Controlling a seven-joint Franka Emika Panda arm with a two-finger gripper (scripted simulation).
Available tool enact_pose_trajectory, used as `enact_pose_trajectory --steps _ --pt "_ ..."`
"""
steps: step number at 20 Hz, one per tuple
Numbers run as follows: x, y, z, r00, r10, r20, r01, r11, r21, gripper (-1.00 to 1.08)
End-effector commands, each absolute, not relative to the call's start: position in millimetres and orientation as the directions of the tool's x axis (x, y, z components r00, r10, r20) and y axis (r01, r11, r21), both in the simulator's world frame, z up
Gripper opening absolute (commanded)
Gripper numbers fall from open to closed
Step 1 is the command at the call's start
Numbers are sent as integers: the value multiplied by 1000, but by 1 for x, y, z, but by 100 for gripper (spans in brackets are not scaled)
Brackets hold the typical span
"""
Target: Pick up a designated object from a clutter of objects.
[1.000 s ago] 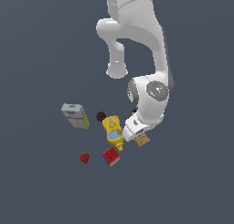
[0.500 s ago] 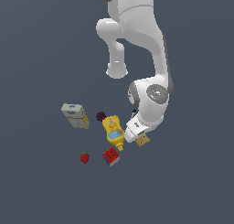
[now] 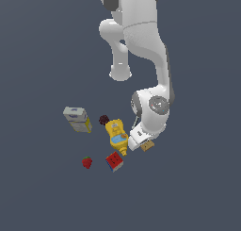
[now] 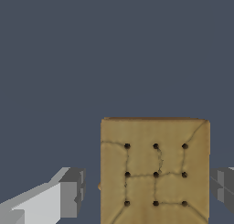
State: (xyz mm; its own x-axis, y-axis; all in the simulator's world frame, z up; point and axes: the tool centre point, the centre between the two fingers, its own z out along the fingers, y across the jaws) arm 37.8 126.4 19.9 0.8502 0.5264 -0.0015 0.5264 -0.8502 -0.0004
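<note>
Exterior looks down from afar; wrist hovers close.

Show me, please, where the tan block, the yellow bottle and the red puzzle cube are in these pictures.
tan block (image 4: 155,173): wrist view, on the centre dot of its dotted face.
yellow bottle (image 3: 116,133): exterior view, on the middle of its body.
red puzzle cube (image 3: 114,161): exterior view, on its red top face.

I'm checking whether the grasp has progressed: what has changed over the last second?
Nothing visibly changed. The arm's tool stays low over the tan block, one finger on each side of it, with a gap on at least one side. The yellow bottle, red cube, strawberry, plum and grey-yellow box lie as before.
</note>
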Motion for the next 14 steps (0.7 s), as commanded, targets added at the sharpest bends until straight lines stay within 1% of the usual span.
enact_pose_trajectory --steps 1,4,5,14 --pt "38 127 13 850 527 0 527 -850 0 100" --pt "39 127 11 850 527 0 527 -850 0 100" --pt "39 127 11 850 527 0 527 -850 0 -100" --pt "39 127 11 850 527 0 527 -850 0 -100"
